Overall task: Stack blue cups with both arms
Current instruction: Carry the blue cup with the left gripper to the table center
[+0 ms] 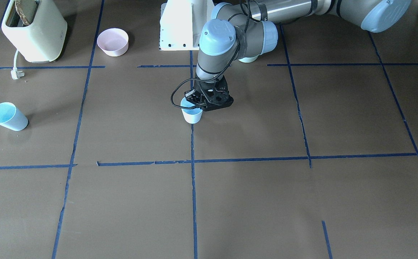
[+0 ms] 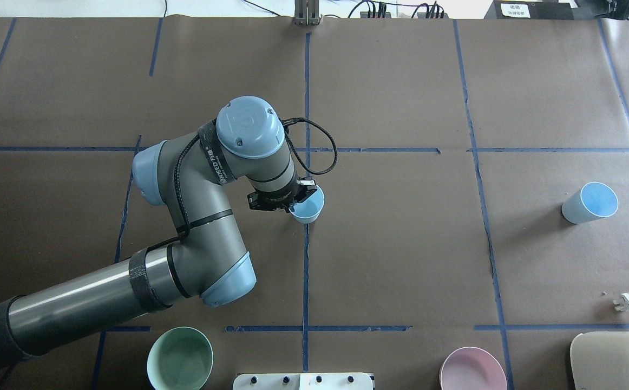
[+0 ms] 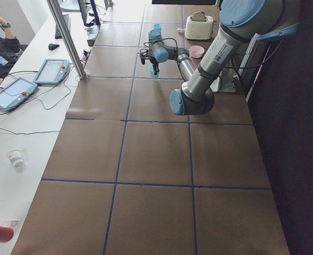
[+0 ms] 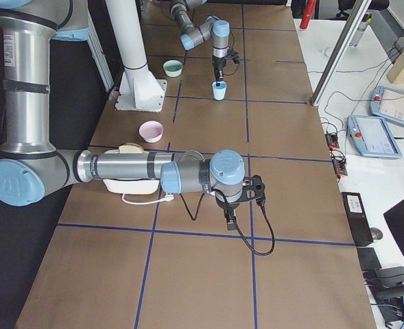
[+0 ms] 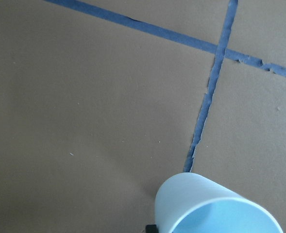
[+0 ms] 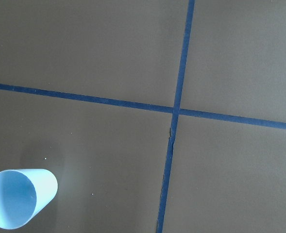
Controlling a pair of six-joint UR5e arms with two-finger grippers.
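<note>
One blue cup (image 1: 191, 113) stands near the table's middle, on a blue tape line; it also shows in the overhead view (image 2: 307, 208) and the left wrist view (image 5: 206, 208). My left gripper (image 1: 199, 105) comes down on its rim and looks shut on the cup's wall; one black fingertip (image 5: 152, 227) shows just outside it. The second blue cup (image 2: 589, 203) stands apart on my right side, also seen in the front view (image 1: 8, 116) and the right wrist view (image 6: 20, 198). My right gripper (image 4: 231, 221) shows only in the exterior right view; it is open.
A cream toaster (image 1: 34, 30) with its loose plug (image 1: 16, 74) stands near the robot's right side, with a pink bowl (image 1: 113, 42) beside it. A mint-green bowl (image 2: 179, 358) sits near the white pedestal base (image 1: 178, 25). Blue tape lines grid the brown table.
</note>
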